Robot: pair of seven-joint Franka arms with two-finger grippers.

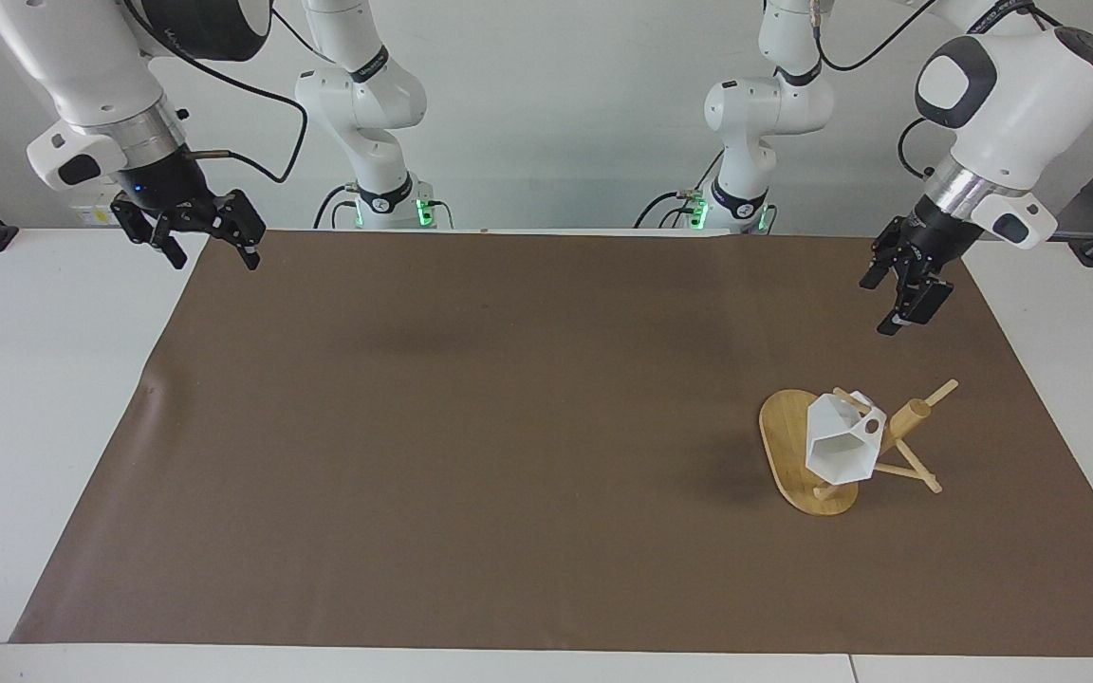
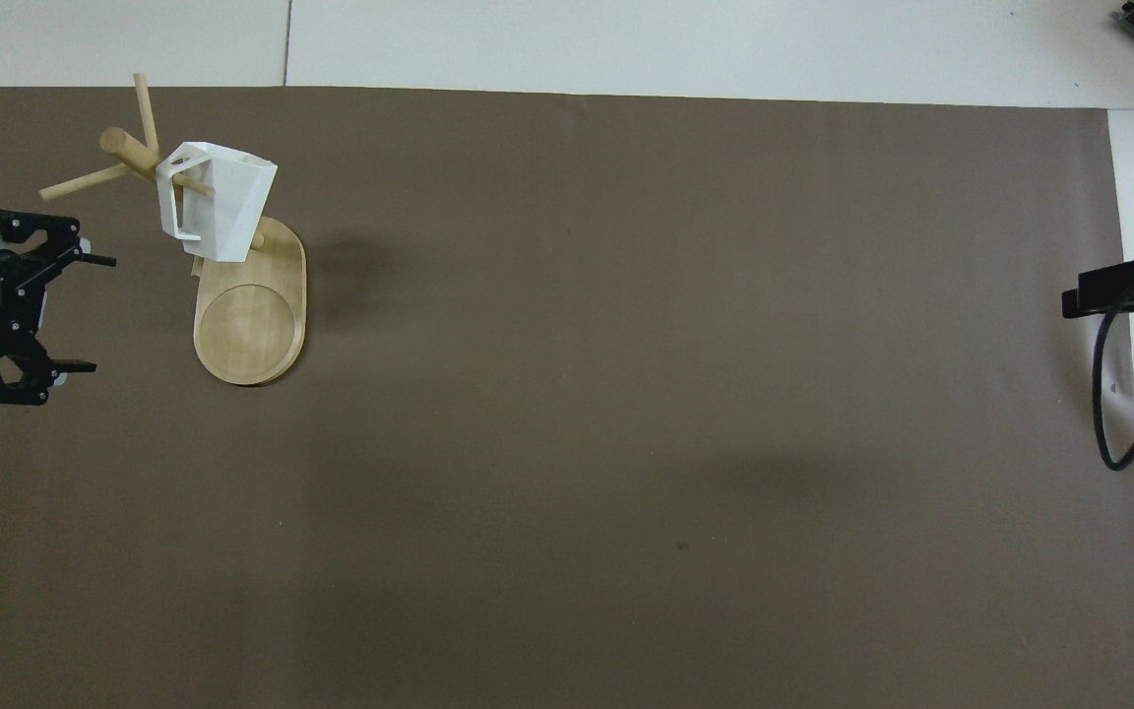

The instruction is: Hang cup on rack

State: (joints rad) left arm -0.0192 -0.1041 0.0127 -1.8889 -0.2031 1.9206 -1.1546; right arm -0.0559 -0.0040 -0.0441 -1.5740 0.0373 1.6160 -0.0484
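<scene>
The white faceted cup (image 1: 836, 446) (image 2: 222, 207) hangs by its handle on a peg of the bamboo rack (image 1: 784, 438) (image 2: 250, 330), mouth tilted away from the robots. The rack stands on the brown mat toward the left arm's end of the table. My left gripper (image 1: 890, 307) (image 2: 93, 315) is up in the air over the mat beside the rack, open and empty, well apart from the cup. My right gripper (image 1: 214, 258) (image 2: 1084, 298) hangs open and empty over the mat's corner at the right arm's end, where that arm waits.
A brown mat (image 1: 471, 427) covers most of the white table (image 1: 44, 379). A black cable (image 2: 1108, 394) hangs from the right arm at the mat's edge. Nothing else lies on the mat.
</scene>
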